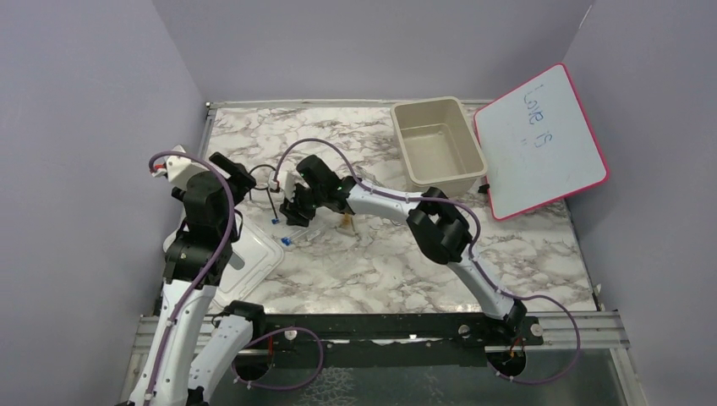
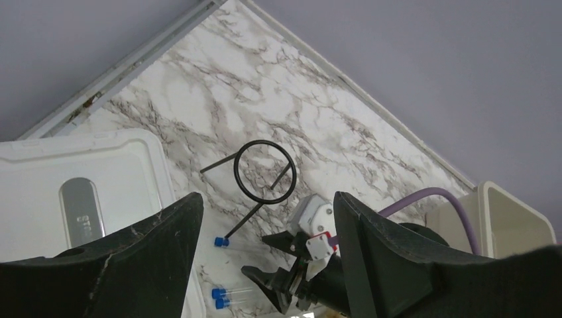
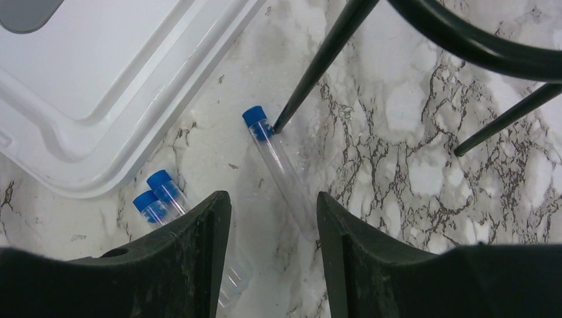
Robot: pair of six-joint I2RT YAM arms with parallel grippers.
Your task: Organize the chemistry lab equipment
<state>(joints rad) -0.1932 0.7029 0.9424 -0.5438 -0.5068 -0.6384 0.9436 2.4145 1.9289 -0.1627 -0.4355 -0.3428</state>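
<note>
Three clear tubes with blue caps lie on the marble. A single tube has its closed end reaching between my right gripper's open fingertips, which hold nothing. A pair of tubes lies side by side to its left, partly under the left finger. The black wire ring stands on its legs, one leg tip touching the single tube's cap. My left gripper hangs open and empty well above the ring. In the top view the right gripper is low over the tubes; a tan-bristled piece lies beside it.
The white lid lies flat at the left, close to the paired tubes. The beige tub stands open at the back right, with the pink-framed whiteboard leaning beside it. Purple walls close in the table.
</note>
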